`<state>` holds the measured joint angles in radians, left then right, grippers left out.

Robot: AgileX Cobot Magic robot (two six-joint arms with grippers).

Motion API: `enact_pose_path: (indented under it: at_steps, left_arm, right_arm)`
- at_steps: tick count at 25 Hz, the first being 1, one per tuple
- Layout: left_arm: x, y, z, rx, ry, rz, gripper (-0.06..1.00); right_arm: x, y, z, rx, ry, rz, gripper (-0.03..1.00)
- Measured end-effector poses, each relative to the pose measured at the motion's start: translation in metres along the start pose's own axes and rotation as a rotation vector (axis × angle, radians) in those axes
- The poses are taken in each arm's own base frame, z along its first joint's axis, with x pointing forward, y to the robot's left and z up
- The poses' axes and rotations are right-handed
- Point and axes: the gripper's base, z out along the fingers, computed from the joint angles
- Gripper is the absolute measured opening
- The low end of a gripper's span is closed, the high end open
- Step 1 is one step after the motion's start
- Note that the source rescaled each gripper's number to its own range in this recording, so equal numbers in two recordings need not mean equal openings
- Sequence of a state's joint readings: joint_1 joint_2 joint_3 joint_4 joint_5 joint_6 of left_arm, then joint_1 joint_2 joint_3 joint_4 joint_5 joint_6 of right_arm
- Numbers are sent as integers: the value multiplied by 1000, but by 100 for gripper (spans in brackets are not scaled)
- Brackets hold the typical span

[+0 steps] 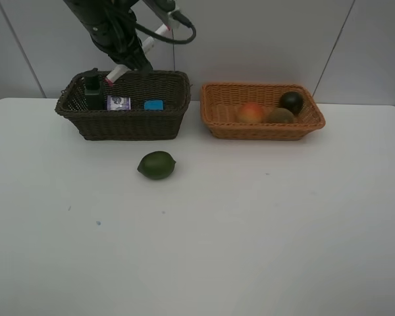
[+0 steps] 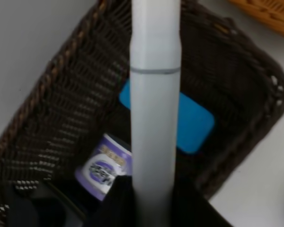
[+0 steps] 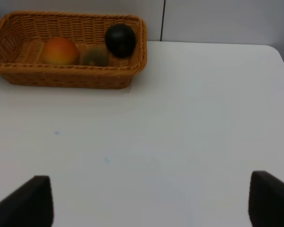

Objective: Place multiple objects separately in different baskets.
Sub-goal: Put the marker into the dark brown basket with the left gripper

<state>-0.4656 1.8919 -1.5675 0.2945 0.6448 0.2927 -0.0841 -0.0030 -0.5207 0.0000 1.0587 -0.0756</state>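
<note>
Over the dark basket [image 1: 125, 118], the left hand [image 2: 151, 198] grips the marker [image 2: 154, 94]; released tilted, it may hit the jar [image 2: 104, 168]; right hand [image 3: 146, 201] gapes wide.

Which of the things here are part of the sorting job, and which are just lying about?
Part of the job: dark basket, tan basket, lime, marker in the left pincer, bottle, jar, eraser, peach, kiwi, mangosteen.
Lying about: nothing visible.
</note>
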Motion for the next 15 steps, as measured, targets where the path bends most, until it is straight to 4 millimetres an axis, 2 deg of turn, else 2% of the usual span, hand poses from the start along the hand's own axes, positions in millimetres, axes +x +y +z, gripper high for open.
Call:
enact_pose_path:
  at_steps: [5, 10, 11, 15]
  left_arm:
    - [0, 15, 38, -20, 34, 54, 16]
    - [11, 19, 81, 13, 46, -27, 16]
    - [11, 19, 81, 13, 46, -27, 16]
    - [23, 20, 106, 34, 37, -94, 16]
  right_arm:
    - [0, 0, 0, 0, 0, 0, 100]
    - [0, 0, 0, 0, 0, 0, 100]
    - [0, 0, 0, 0, 0, 0, 100]
    - [0, 0, 0, 0, 0, 0, 100]
